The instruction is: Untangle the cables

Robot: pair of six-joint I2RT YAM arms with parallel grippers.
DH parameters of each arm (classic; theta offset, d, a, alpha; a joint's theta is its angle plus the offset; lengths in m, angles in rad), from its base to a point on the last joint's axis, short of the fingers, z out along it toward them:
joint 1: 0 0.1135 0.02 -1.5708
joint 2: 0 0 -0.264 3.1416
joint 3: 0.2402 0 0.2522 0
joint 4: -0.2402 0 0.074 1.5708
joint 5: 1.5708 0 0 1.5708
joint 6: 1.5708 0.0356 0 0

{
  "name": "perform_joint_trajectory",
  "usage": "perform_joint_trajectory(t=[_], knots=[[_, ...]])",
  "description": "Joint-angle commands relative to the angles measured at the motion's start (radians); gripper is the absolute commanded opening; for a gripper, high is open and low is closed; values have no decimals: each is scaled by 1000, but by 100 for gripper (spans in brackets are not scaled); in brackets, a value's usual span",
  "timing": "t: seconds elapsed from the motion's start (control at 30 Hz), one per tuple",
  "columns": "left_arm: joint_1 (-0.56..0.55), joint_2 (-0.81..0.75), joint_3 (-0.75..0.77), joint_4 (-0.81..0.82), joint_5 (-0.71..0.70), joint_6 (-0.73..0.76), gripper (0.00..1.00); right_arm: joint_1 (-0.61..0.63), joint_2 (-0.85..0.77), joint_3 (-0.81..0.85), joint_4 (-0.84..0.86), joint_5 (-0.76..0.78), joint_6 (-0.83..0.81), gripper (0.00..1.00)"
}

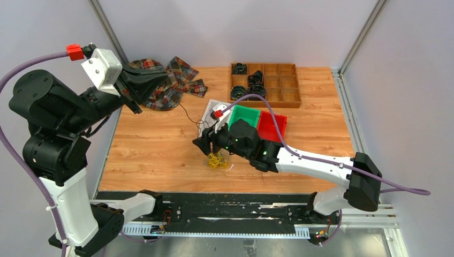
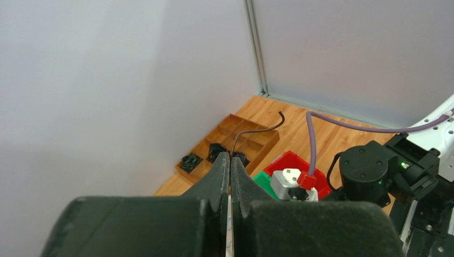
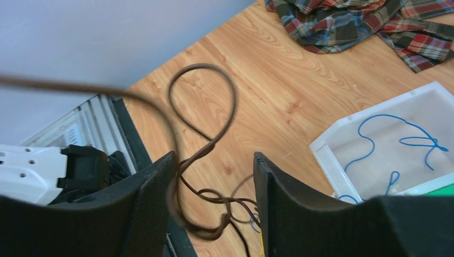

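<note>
Status: left gripper (image 2: 231, 157) clamped tight on black cable (image 2: 259, 129); I see right gripper (image 3: 214, 159) jaws apart, cable loops btwn, nothing gripped.

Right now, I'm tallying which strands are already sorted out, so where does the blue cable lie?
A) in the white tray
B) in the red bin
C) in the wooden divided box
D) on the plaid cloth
A: the right wrist view shows the blue cable lying loose inside the white tray, while the shut left gripper pinches the black cable.
</note>
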Motion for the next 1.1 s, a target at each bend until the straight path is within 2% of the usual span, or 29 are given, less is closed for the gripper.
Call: perform_joint_trajectory(t=[0.0,0.5,0.77,0.9,1.07], knots=[[-2,5,16,12,25,-13,0,-11,-48,-21,43,-59,32,55],[-2,9,31,12,41,-24,1,-11,-128,-44,58,-121,40,55],[-2,31,44,12,57,-49,0,-11,-129,-37,35,-72,30,45],[-2,39,27,13,62,-52,0,-23,-164,-62,3,7,16,46],[-4,78,-6,17,99,-85,1,-96,-226,-126,-39,53,53,51]])
